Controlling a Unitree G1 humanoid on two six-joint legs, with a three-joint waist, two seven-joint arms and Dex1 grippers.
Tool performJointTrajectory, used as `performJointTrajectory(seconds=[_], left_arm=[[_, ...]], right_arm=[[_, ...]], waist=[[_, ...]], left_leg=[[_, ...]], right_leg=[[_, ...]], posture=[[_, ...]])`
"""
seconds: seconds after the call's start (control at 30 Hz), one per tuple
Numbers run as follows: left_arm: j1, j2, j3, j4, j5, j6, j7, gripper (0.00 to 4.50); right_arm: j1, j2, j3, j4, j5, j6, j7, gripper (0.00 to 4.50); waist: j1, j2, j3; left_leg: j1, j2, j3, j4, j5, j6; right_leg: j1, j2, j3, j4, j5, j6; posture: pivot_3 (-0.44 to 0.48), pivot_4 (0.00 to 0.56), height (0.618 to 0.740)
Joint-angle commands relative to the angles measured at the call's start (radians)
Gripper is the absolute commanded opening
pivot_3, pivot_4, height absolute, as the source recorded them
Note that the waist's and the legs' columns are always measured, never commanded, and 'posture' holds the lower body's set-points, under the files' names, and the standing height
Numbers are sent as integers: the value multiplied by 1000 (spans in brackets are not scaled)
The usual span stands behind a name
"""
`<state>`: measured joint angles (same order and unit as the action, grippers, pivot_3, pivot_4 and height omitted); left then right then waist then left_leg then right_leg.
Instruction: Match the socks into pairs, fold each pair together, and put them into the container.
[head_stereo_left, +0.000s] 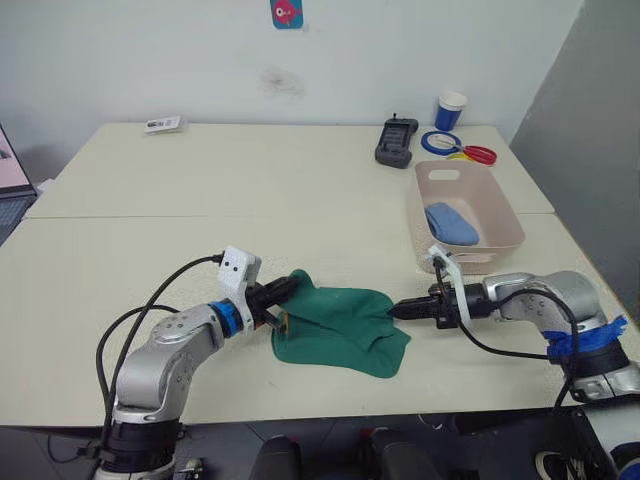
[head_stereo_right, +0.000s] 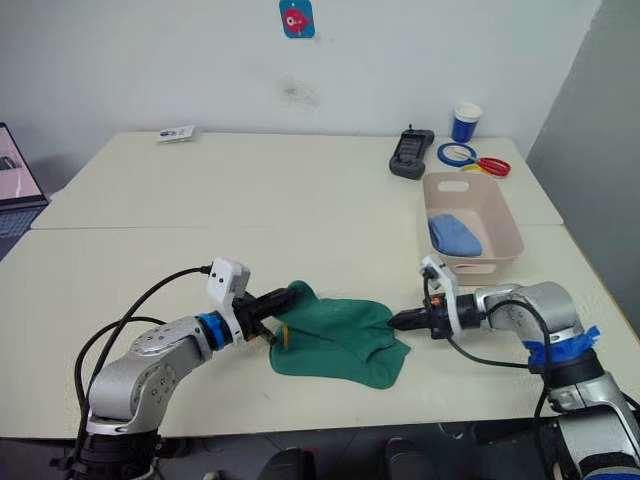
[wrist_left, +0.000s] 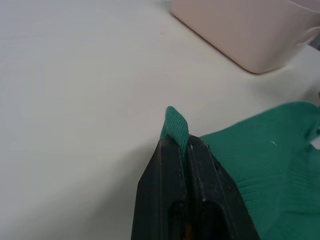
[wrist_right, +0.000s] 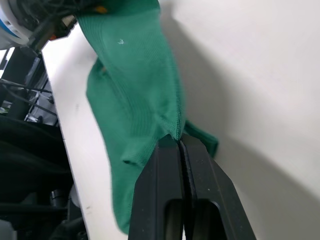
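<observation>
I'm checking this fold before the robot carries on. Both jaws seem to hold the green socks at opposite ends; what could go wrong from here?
1. The left gripper pinches only a narrow tip of the green socks; a pull could slip it free.
2. The right gripper also holds just an edge, so the layers may separate during folding.
3. The socks lie near the table's front edge; a dropped end might slide off.

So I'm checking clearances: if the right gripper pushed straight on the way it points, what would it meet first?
Beyond the green socks it pinches, the right gripper points toward the left gripper; probably that, though depth is unclear.
</observation>
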<state>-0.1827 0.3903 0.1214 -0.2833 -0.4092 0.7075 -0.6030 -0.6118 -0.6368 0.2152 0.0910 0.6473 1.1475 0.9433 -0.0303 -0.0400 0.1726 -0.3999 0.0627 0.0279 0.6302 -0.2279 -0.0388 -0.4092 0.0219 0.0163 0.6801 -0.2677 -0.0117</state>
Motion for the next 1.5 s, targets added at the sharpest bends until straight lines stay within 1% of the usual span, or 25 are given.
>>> performJointTrajectory(seconds=[0.03,0.07,0.1,0.2,0.3,0.4,0.5,0.53,0.6,0.7,0.83,0.93,1.03,1.13,1.2,1.33,1.4,1.43,1.5], left_arm=[[14,-2,-4,0,23,-60,29,0],[17,0,-6,3,21,-64,29,0],[19,2,-8,5,18,-68,26,0],[20,1,4,6,-12,-56,21,695],[7,10,41,19,-33,-52,27,1696],[-14,64,99,64,-63,-60,-11,2738],[-33,153,126,123,-80,-103,-112,3692],[-39,196,120,150,-65,-149,-167,3692],[-43,294,76,219,10,-315,-304,3692],[-69,402,11,358,108,-583,-473,3692],[-126,470,-53,515,183,-877,-641,3692],[-169,467,-108,597,230,-1138,-722,3692],[-227,435,-165,692,304,-1358,-719,3692],[-293,408,-216,785,383,-1505,-679,3692],[-333,394,-250,836,422,-1583,-661,3692],[-402,374,-306,941,478,-1688,-626,3692],[-421,369,-321,978,489,-1714,-613,3310],[-427,366,-328,992,487,-1721,-610,3082],[-435,363,-339,1012,483,-1732,-608,2454]], right_arm=[[-29,12,-2,29,-41,-57,15,26],[-30,14,-2,35,-51,-70,15,26],[-31,20,-9,46,-64,-82,6,210],[-28,22,-53,57,-79,-115,-10,933],[-17,6,-89,18,-89,-146,-23,2044],[37,-36,-85,-130,-119,-271,16,3134],[98,-65,-42,-293,-185,-433,50,3147],[120,-79,-7,-335,-236,-512,63,3147],[155,-106,75,-385,-354,-680,90,3147],[190,-107,151,-397,-464,-859,110,3147],[208,-92,204,-373,-562,-1003,114,3147],[203,-80,233,-344,-629,-1071,108,3147],[194,-57,255,-309,-688,-1131,97,3147],[192,-47,267,-279,-740,-1174,98,3147],[187,-40,272,-256,-766,-1205,97,3147],[173,-7,273,-218,-793,-1246,86,3147],[166,11,266,-205,-794,-1252,87,2779],[162,18,261,-200,-792,-1259,88,2501],[159,23,257,-196,-787,-1265,97,1876]], waist=[[0,0,0],[0,0,0],[0,0,0],[1,0,0],[0,0,0],[0,0,0],[-3,0,0],[-3,0,0],[-2,0,0],[0,1,0],[3,1,1],[5,1,1],[7,1,0],[8,1,0],[7,1,0],[5,1,0],[4,1,0],[4,1,0],[4,1,0]], left_leg=[[0,0,0,0,0,0],[0,0,0,0,0,0],[0,0,0,0,0,0],[0,0,0,0,0,0],[0,0,0,0,0,0],[0,0,0,0,0,0],[0,1,-1,-1,0,0],[1,2,-1,-1,0,0],[1,2,-1,-1,0,0],[1,1,0,-1,0,0],[0,0,3,-1,0,0],[0,0,4,-1,0,0],[0,0,4,-1,0,0],[0,0,4,-1,0,0],[0,0,4,0,0,0],[0,1,4,0,0,0],[1,1,4,0,0,0],[1,1,4,0,0,0],[1,1,4,0,0,0]], right_leg=[[0,0,0,0,0,0],[0,0,0,0,0,0],[0,0,0,0,0,0],[0,0,0,0,0,0],[0,0,0,0,0,0],[0,0,-1,0,0,0],[-1,0,-1,0,0,0],[-1,0,-1,0,0,0],[-1,0,-1,0,0,0],[-1,0,-1,0,0,0],[-2,-1,0,0,0,-1],[-2,-5,0,0,0,-1],[-2,-5,-1,0,0,-1],[-2,-4,-1,1,0,-1],[-2,-4,0,1,0,-1],[-2,-2,0,1,0,0],[-2,1,0,1,0,0],[-2,1,0,1,0,0],[-2,1,0,1,0,0]], posture=[[0,150,740],[0,150,740],[0,150,740],[0,150,740],[0,150,740],[0,150,740],[0,150,740],[0,150,740],[0,150,740],[0,150,740],[0,150,740],[0,150,740],[0,150,740],[0,150,740],[0,150,740],[0,150,740],[0,150,740],[0,150,740],[0,150,740]])
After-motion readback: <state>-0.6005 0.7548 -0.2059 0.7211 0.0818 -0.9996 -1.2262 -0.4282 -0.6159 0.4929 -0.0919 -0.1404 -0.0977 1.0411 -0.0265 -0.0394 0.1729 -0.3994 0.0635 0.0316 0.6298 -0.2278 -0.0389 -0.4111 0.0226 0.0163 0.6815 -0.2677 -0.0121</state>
